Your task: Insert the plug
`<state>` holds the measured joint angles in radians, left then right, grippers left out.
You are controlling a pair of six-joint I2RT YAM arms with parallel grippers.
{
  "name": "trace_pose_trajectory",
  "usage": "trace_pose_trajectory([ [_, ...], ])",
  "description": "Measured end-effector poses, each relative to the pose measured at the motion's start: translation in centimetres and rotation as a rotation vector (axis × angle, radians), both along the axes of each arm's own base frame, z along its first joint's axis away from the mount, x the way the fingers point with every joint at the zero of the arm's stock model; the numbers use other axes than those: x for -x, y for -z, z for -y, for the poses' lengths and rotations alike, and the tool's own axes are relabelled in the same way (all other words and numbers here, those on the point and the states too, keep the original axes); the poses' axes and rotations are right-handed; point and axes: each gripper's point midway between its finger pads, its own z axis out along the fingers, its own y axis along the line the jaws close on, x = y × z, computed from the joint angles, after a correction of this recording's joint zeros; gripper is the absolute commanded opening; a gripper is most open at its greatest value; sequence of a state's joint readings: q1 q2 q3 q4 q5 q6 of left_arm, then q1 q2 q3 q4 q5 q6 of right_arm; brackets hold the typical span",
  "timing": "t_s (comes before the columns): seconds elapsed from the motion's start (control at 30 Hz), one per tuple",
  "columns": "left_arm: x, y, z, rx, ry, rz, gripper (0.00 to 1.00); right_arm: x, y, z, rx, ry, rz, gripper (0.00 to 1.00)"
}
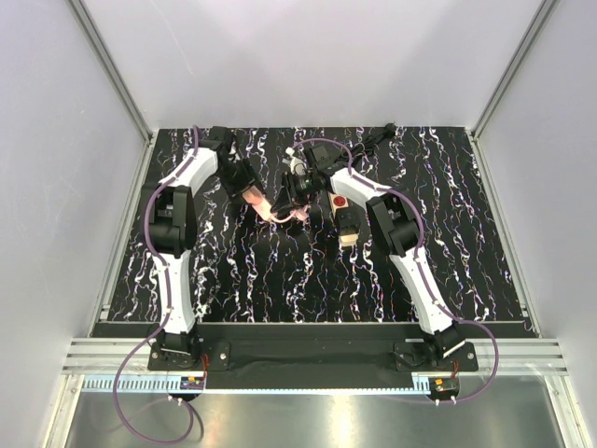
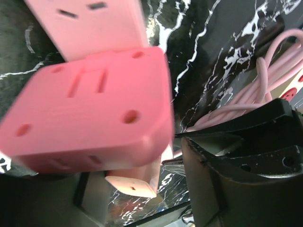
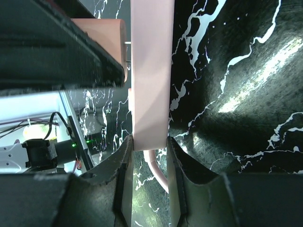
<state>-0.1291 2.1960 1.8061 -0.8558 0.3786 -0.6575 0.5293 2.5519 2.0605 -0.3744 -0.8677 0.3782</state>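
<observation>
Clearly, my right gripper [image 3: 149, 142] pinches the pale-pink plastic power strip [image 3: 149, 71] by its end. My left gripper [image 1: 259, 201] stands parted, with a gap beside the blocky pink plug [image 2: 94, 113].

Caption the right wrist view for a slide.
Right gripper clamps end of pale pink plastic power strip; black marbled table behind.

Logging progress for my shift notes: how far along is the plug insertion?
Done: right gripper clamps the power strip. In hand: the plug is at the strip's face, a prong visible in the gap, so apparently not seated. Remaining: press it home, then let go.
</observation>
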Motion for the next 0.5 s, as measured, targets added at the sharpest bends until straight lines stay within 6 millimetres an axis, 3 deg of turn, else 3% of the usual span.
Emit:
trace_pose_trajectory([
  [0.2, 0.3, 0.1, 0.3, -0.005, 0.019, 0.000, 0.71, 0.0, -0.1, -0.1, -0.011, -0.003, -0.002, 0.00],
  [0.5, 1.1, 0.1, -0.4, -0.041, 0.033, 0.000, 0.74, -0.1, -0.2, -0.1, -0.029, -0.001, -0.010, 0.00],
])
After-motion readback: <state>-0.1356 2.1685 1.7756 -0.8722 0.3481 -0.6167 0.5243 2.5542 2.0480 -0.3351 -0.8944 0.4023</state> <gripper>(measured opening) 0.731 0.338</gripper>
